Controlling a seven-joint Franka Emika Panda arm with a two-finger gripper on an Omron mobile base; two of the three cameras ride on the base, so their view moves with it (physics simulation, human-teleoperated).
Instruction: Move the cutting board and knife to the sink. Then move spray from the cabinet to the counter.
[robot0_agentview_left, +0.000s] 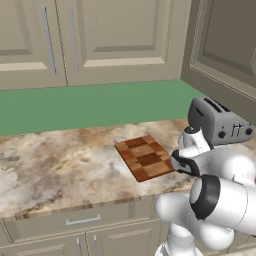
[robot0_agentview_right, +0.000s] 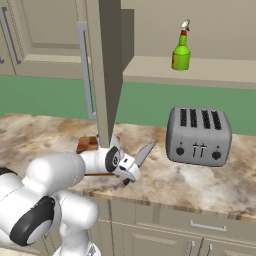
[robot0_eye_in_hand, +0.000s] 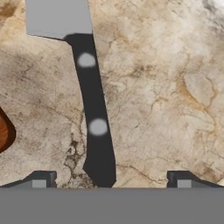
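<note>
On the counter (robot0_agentview_left: 60, 160), the cutting board (robot0_agentview_left: 146, 158) lies flat, its checkered light and dark blocks showing in the left base view, close to the front edge and left of the toaster (robot0_agentview_left: 218, 120). Just beside the board, toward the toaster, lies the knife (robot0_eye_in_hand: 94, 118): the hand view looks straight down on its dark handle with two pale rivets, the grey blade running off toward the top of that view, and a rounded corner of the board peeking in at the left edge. From the right base view the blade (robot0_agentview_right: 144, 153) points up and away toward the toaster, past the wrist.

Directly above the knife handle hovers the gripper (robot0_eye_in_hand: 111, 180), its two dark fingertips (robot0_eye_in_hand: 40, 179) spread wide apart, one on each side of the handle's end, touching nothing and holding nothing.

Farther out, the cabinet (robot0_agentview_right: 105, 70) stands with one door swung open, edge-on in the right base view, and on its inner shelf the green spray (robot0_agentview_right: 182, 49) stands upright, well apart from the arm and above the toaster.
</note>
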